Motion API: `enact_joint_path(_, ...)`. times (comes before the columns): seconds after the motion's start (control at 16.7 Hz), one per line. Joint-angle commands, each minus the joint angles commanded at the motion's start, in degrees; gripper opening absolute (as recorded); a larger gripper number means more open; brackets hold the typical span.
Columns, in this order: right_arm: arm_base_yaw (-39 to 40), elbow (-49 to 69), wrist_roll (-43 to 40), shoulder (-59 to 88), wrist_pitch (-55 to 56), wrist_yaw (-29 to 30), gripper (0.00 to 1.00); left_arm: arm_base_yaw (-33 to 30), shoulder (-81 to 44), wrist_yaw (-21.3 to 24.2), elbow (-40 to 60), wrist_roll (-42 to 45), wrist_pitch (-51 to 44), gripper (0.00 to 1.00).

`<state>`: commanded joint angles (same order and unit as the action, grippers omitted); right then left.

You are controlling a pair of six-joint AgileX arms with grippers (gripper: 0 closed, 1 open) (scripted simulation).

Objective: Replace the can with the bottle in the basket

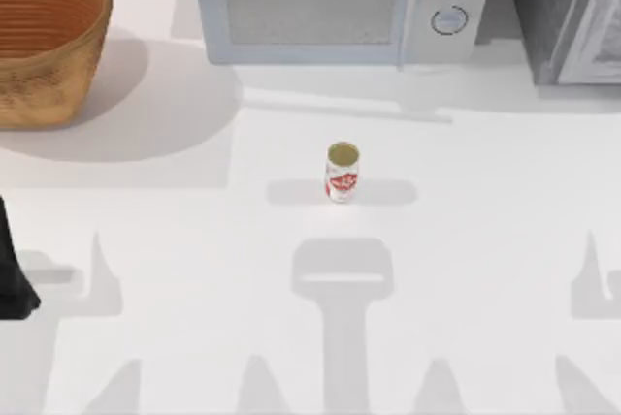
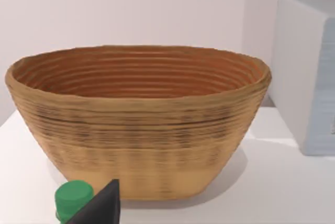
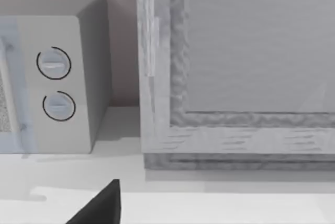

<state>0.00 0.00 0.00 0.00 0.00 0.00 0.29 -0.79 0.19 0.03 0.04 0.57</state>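
The can (image 1: 342,173) stands upright on the white table near its middle, silver with a red-and-white label and a dull gold top, with neither arm near it. The basket (image 1: 58,56) sits at the far left corner, and its ribbed orange-brown inside (image 2: 138,72) holds nothing. The bottle's green cap (image 2: 74,198) shows close beside a dark part of my left gripper (image 2: 99,208), in front of the basket's wall. My left arm (image 1: 12,274) is at the table's left edge. A dark part of my right gripper (image 3: 99,205) faces the back right corner.
A white microwave (image 1: 340,3) stands at the back centre, its two dials (image 3: 54,64) towards the right. A grey cabinet (image 1: 568,13) fills the back right corner. Open tabletop lies between the can and the basket.
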Motion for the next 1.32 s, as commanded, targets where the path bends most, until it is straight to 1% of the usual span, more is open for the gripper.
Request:
enact_joint_path(0.18,0.0,0.0,0.0,0.0,0.0,0.0,1.0,2.2,-5.4,1.4,-0.4,0.4,4.8,1.0)
enact_joint_path(0.42,0.0,0.0,0.0,0.0,0.0,0.0,1.0,6.9,-19.8,5.8,-0.8,1.6,17.8,1.0)
enact_joint_path(0.6,0.0,0.0,0.0,0.0,0.0,0.0,1.0,11.3,-34.4,10.6,-0.9,2.8,31.2,1.0)
enact_joint_path(1.08,0.0,0.0,0.0,0.0,0.0,0.0,1.0,23.6,-78.1,24.8,-0.8,6.4,70.4,1.0)
enact_joint_path(1.32,0.0,0.0,0.0,0.0,0.0,0.0,1.0,28.8,-96.7,30.4,-0.9,7.8,86.2,1.0)
